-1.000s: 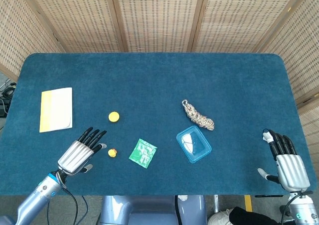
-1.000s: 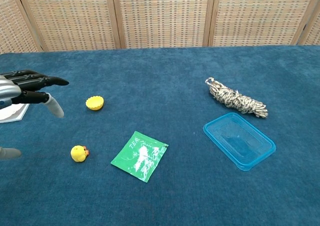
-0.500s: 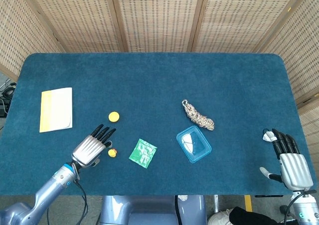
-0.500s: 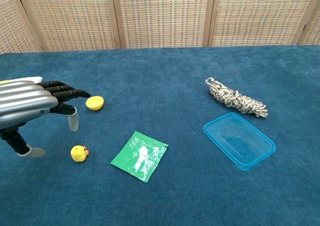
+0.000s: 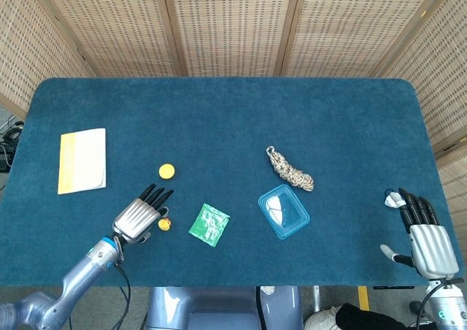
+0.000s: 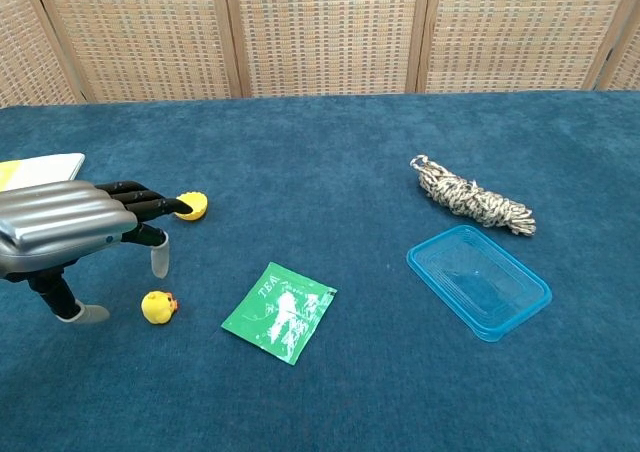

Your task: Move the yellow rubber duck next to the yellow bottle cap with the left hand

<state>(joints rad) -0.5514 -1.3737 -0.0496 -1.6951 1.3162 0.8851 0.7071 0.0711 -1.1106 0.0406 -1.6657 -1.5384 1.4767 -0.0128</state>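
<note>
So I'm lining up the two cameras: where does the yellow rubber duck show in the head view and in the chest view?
Head view: the yellow rubber duck lies low and left of centre, just right of the left hand.
Chest view: the duck lies at lower left, below the hand's fingers.
Shared landmark: the green tea packet lies just right of the duck in both.

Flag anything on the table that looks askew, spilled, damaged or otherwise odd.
Nothing stands out. The rubber duck sits on the cloth by the open left robot hand, the yellow cap and tea packet lie flat, the blue container looks intact, and nothing is spilled.
</note>
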